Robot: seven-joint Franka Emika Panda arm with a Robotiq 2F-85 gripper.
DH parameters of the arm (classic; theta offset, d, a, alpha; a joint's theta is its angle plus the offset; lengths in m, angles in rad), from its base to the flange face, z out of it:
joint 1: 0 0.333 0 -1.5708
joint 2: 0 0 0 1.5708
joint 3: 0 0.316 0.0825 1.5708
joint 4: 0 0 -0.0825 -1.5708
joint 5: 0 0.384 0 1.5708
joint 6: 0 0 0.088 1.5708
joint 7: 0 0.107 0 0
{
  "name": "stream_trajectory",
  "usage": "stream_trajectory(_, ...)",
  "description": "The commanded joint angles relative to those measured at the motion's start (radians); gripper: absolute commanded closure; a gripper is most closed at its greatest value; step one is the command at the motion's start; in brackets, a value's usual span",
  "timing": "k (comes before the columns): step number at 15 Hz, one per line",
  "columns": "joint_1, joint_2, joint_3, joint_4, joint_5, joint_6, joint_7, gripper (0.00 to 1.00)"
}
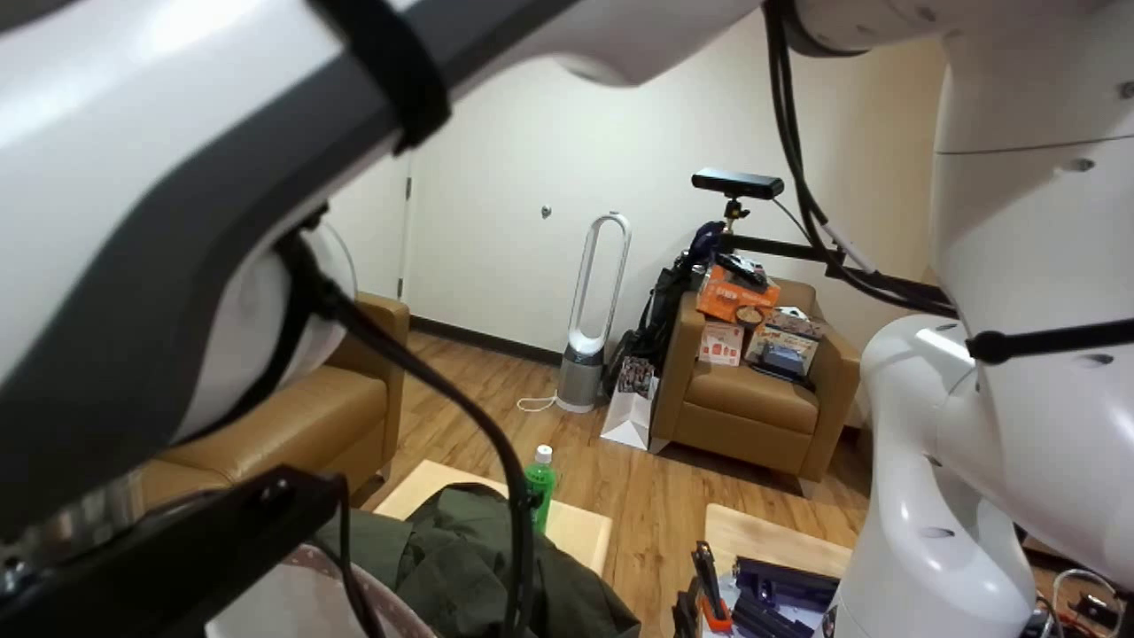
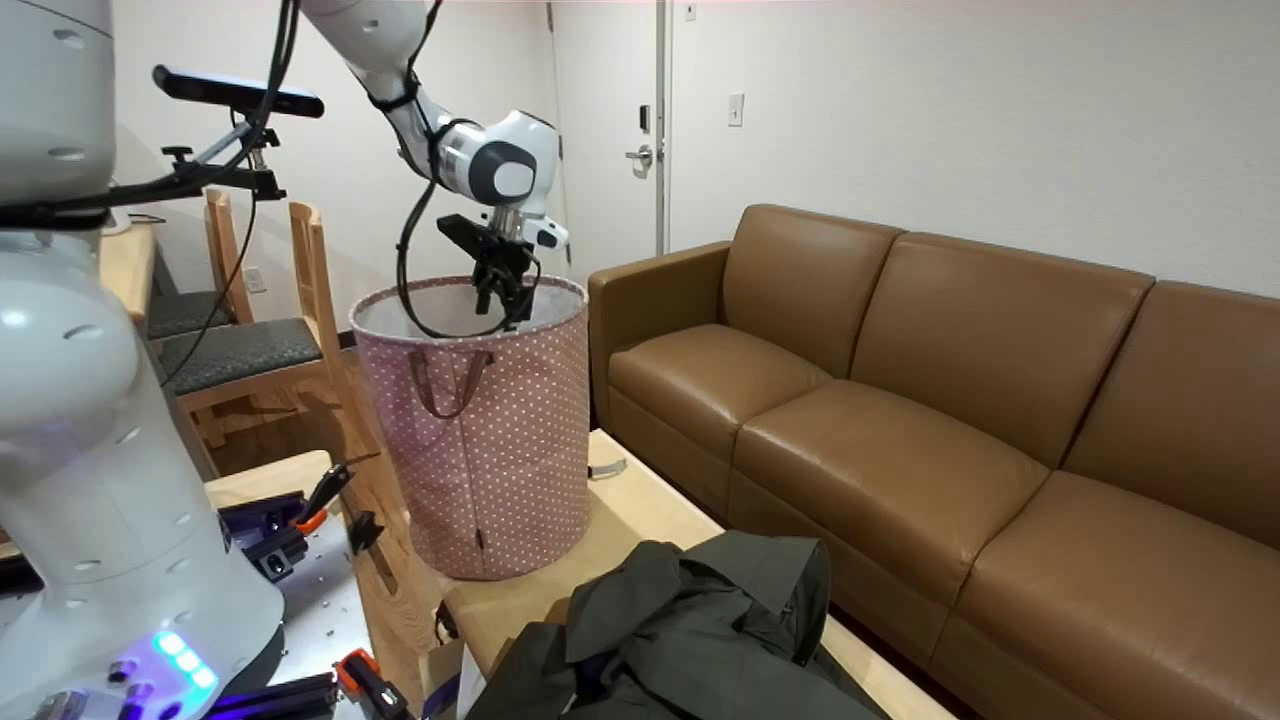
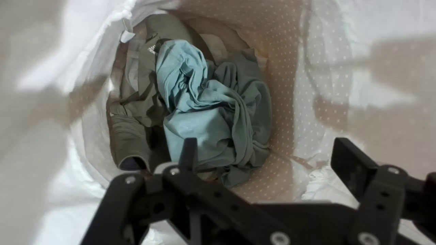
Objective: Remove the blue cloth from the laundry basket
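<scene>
The light blue cloth (image 3: 197, 122) lies crumpled at the bottom of the laundry basket in the wrist view. The tall basket is pink with white dots (image 2: 480, 460) and has a pale lining; its inner wall (image 3: 282, 119) surrounds the cloth. In an exterior view, my gripper (image 2: 503, 308) points down inside the basket mouth, near the rim. In the wrist view, my gripper (image 3: 264, 144) is open with wide-apart fingers and nothing between them. The cloth lies below, left of the middle of the jaws. The left finger overlaps its lower part in view. The cloth is hidden in both exterior views.
Olive-brown clothes (image 3: 131, 136) lie beside the blue cloth in the basket. The basket stands on a light wood table (image 2: 630, 500). A dark green jacket (image 2: 720, 620) lies near it, with a green bottle (image 1: 540, 487) behind. A brown sofa (image 2: 880, 420) stands alongside.
</scene>
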Motion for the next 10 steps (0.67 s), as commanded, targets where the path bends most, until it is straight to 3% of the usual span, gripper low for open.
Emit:
stream_trajectory(1,0.054,0.145,-0.026,0.105,-0.072,0.035,0.095,0.0)
stream_trajectory(6,0.132,0.328,-0.072,0.249,-0.112,-0.028,0.222,0.0)
stream_trajectory(10,0.151,0.414,-0.077,0.332,-0.086,-0.123,0.258,0.0)
